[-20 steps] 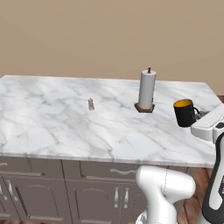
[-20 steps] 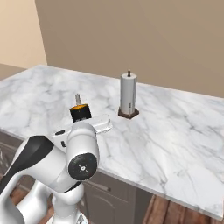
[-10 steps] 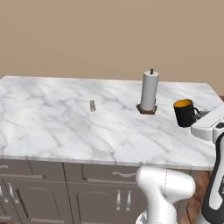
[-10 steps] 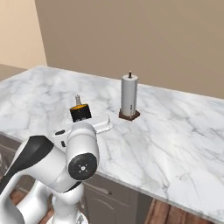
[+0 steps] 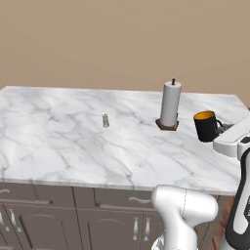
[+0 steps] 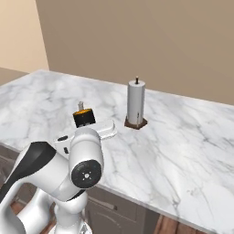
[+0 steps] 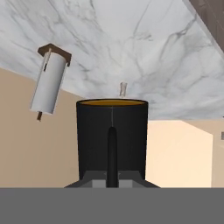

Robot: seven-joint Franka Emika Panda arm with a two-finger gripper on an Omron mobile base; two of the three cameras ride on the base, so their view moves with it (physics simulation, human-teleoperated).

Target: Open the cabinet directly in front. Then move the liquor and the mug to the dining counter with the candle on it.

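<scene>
- Left base cam, L to R: marble counter (image 5: 58, 141) w/ 1 candle (image 5: 105, 120), small grey stub, standing on open top left of centre. Then 1 paper-towel roll (image 5: 170, 104) upright on brown base. Then 1 mug (image 5: 205, 125), black, orange inside, upright, just right of the roll, over the counter's right end.
- Mug handle points right, into the claw (image 5: 222, 131). Fingers themselves hard to see here; white hand body sits behind them.
- Drawer fronts (image 5: 44, 219) w/ silver handles under the counter edge – visible from this side; right base cam shows less of them.
- Right base cam, L to R: mug (image 6: 83, 117) at front left, partly behind white arm; candle (image 6: 81, 105) pokes up just behind the mug rim; roll (image 6: 135, 103) further right, apart from both. Counter (image 6: 183, 137) runs bare to the right.
- Right cam lines up candle w/ mug; left cam shows them well apart, roll between.
- Hand cam (rolled, counter appears overhead): mug (image 7: 112, 138) dead centre, handle facing lens, claw (image 7: 112, 177) nearly shut, pinched on the handle. Roll (image 7: 49, 83) upper left, candle (image 7: 123, 89) just past the mug rim.
- Whether mug is touching the counter or held just over it: can't tell.
- Count: 1 mug, 1 candle, 1 roll, 1 counter.
</scene>
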